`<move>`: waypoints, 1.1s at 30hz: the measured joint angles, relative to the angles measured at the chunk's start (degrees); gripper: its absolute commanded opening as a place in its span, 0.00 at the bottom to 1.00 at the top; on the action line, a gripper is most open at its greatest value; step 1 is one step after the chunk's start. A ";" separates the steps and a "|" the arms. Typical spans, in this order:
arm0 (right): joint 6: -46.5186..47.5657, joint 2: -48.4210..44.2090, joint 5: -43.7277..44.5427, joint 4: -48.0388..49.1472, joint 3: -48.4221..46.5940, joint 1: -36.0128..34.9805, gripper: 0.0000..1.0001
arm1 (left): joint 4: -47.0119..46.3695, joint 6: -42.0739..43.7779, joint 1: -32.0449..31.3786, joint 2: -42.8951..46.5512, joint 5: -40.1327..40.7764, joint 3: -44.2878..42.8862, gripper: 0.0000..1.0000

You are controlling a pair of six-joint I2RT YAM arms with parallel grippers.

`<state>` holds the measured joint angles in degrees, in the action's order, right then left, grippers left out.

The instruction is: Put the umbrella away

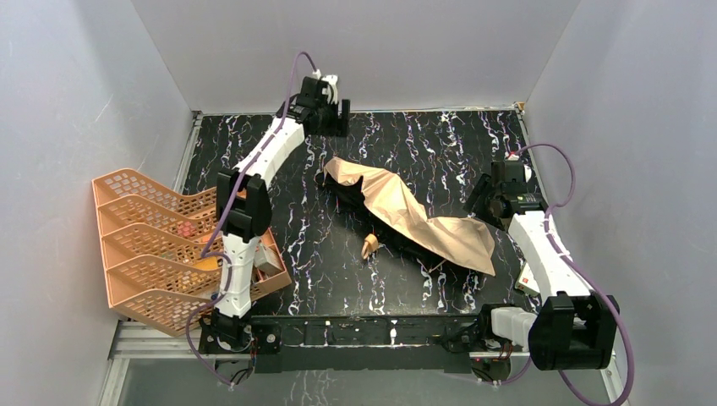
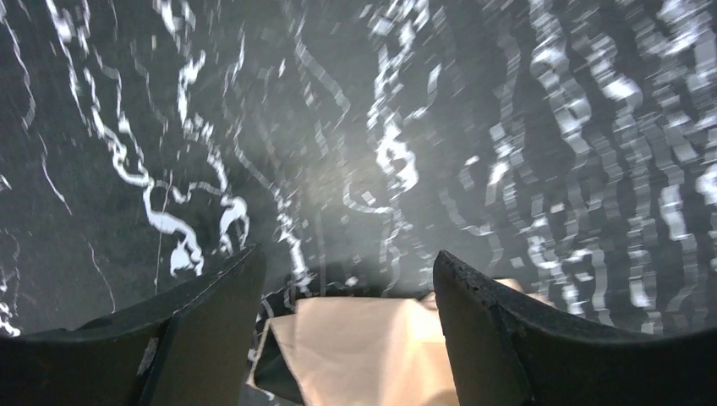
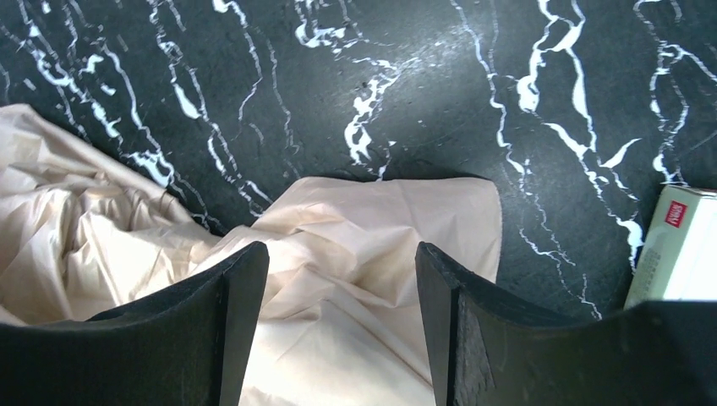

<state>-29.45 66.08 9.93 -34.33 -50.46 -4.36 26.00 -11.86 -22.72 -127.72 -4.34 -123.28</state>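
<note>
The black marble-patterned table with white veins (image 1: 406, 144) is filling the top view; read it as a dial with twelve at the far wall. The compact folding umbrella with a crumpled tan canopy and black ribs (image 1: 406, 216) is lying collapsed across the middle, running from about eleven o'clock down towards four, its far end resting on the tabletop and its wide tan flap spreading at the near right. The orange plastic mesh tray rack (image 1: 144, 245) is sitting at nine o'clock, partly off the table's left edge.

The left gripper (image 2: 347, 271) is hanging at twelve o'clock, just beyond the umbrella's far tip. Its jaws are standing wide apart and gripping nothing. Its blurred wrist view is showing tan fabric low between the fingers (image 2: 211, 321).

The right gripper (image 3: 342, 262) is hovering at three o'clock over the canopy's near corner, jaws likewise spread wide and empty, with fabric lying loose beneath.

A small white box with a red label (image 3: 676, 245) is lying at four o'clock, near the flap. The umbrella's small tan handle (image 1: 369, 246) is poking out at six o'clock of the canopy.
</note>
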 measured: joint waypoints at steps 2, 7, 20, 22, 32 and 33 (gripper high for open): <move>-0.28 0.02 1.53 0.46 0.42 0.31 0.72 | 1.42 1.29 0.92 -2.73 -0.02 0.52 0.68; 0.04 1.33 5.40 0.76 0.44 1.53 0.56 | 2.64 3.15 1.01 -3.98 -1.81 9.40 0.64; 4.87 10.03 6.67 0.98 0.24 9.60 0.14 | -3.80 2.14 0.33 8.24 -6.67 34.18 0.52; 5.29 10.64 4.92 0.48 0.24 9.60 0.13 | -4.61 1.75 0.24 8.81 -7.74 36.33 0.51; 7.82 14.25 -10.12 0.20 0.76 7.34 0.10 | -7.17 1.31 -2.75 12.72 -10.69 41.18 0.47; 7.80 14.29 -10.84 0.33 0.76 5.90 0.10 | -7.34 1.18 -3.28 13.25 -11.10 41.77 0.46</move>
<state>-21.65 80.38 -0.91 -34.00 -49.69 1.54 18.65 -10.68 -26.00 -114.48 -15.44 -81.52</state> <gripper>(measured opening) 0.106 0.482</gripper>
